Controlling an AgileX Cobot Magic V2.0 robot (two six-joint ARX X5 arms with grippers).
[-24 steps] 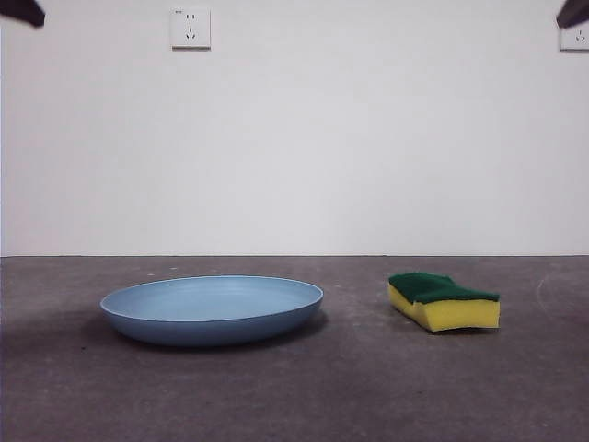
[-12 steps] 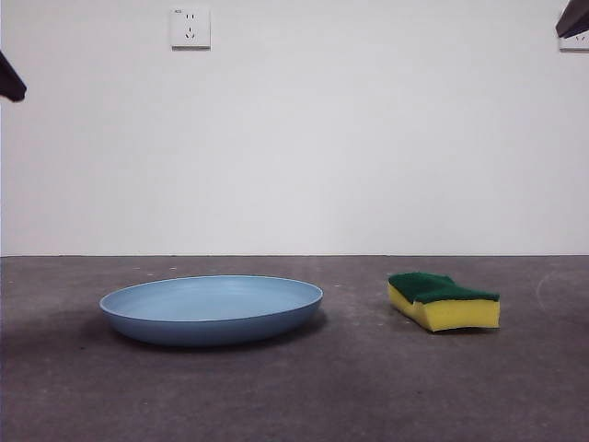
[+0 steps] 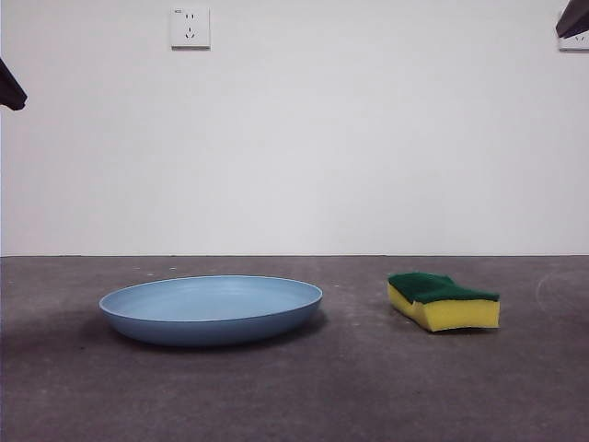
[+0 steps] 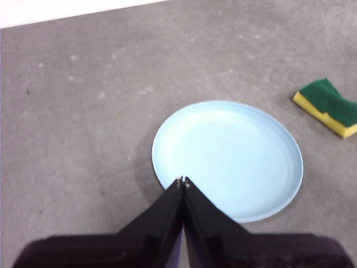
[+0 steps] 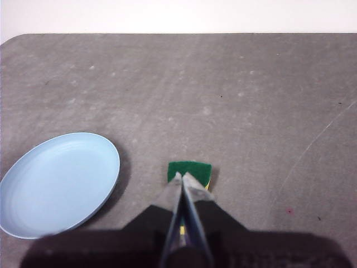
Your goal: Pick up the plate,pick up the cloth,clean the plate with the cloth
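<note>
while plate [image 3: 211, 309] sits flat, sponge [image 3: 444, 300] at its 3 o'clock, left gripper [image 4: 182, 181] and right gripper [image 5: 182, 177] both pinched closed, empty

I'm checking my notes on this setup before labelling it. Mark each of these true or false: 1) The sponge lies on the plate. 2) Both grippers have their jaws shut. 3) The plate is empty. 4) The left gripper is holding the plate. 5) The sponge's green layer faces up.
1) False. The sponge lies on the table beside the plate, apart from it.
2) True. The left gripper and the right gripper both show jaws pressed together.
3) True. Nothing lies in the plate.
4) False. The left gripper hangs above the plate's rim, holding nothing.
5) True. The green side is on top, the yellow foam below.
</note>
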